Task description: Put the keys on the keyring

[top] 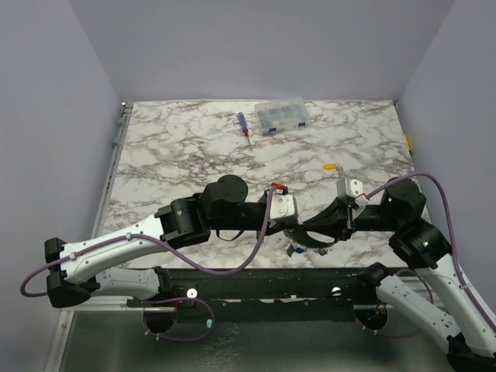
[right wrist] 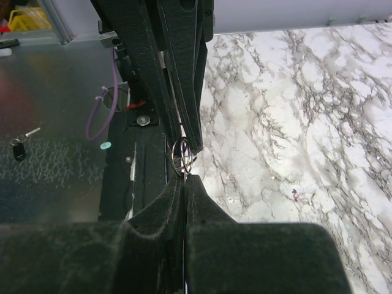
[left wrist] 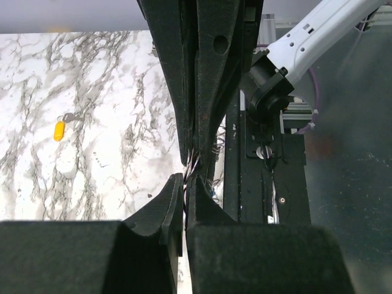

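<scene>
Tip to tip over the bench's (top: 194,139) near edge, left fingers (left wrist: 173,205) and right fingers (right wrist: 202,205) both pinch narrow on the keyring (top: 310,238); the loose yellow key (top: 331,166) lies farther in, nearer the right fingers.

table (top: 178,147): white marble-pattern top with grey veins. clear compartment box (top: 280,115) lies flat at the far edge. screwdriver (top: 243,124), blue handle with a red section, lies just left of the box, apart from it. yellow key (top: 332,166) lies alone on bare marble, nearer than the box and to its right, well apart.
</scene>
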Controlling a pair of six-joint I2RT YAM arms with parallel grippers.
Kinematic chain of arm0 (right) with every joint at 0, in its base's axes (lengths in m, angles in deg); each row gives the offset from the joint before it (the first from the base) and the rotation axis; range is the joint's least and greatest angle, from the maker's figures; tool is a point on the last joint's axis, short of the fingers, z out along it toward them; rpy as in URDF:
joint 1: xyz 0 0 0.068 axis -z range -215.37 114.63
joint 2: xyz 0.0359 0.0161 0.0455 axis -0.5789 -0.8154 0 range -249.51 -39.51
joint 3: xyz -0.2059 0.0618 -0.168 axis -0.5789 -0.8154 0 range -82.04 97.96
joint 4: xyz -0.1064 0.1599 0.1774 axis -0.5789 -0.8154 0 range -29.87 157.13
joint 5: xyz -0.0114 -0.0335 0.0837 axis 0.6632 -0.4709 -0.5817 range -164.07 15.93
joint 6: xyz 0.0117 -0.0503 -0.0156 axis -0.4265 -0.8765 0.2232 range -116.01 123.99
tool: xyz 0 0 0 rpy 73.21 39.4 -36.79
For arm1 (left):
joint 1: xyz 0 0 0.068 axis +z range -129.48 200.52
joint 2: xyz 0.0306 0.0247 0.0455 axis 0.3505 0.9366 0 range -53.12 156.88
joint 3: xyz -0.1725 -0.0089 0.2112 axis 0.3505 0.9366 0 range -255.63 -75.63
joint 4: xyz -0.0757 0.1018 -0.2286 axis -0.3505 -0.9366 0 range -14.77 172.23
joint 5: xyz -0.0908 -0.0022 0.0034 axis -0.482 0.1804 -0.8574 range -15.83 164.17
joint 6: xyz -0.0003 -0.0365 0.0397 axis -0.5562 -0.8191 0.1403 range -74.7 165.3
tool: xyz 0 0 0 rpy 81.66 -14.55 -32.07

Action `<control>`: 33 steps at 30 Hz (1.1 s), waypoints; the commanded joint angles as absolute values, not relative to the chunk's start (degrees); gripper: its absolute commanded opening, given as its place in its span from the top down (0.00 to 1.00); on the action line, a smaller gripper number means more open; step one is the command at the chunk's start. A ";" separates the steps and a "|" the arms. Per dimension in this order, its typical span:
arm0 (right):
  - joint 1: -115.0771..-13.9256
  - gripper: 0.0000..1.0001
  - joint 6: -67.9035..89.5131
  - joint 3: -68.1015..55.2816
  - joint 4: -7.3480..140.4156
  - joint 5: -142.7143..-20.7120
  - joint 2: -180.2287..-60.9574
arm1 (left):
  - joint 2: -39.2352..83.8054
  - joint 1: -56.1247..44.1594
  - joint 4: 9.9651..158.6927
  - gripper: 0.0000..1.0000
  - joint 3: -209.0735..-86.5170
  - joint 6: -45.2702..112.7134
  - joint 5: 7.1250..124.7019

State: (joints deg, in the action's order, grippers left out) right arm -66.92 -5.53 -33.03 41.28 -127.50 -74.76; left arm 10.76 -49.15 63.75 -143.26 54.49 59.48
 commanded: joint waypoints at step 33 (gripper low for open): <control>-67.08 0.99 -7.12 -30.11 38.39 -126.57 -75.02 | 11.17 -48.97 64.11 1.00 -143.35 52.62 63.38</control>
State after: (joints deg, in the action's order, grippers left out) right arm -66.92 -6.56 -32.59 38.75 -126.85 -75.87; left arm 14.95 -49.37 59.88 -146.87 55.41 60.31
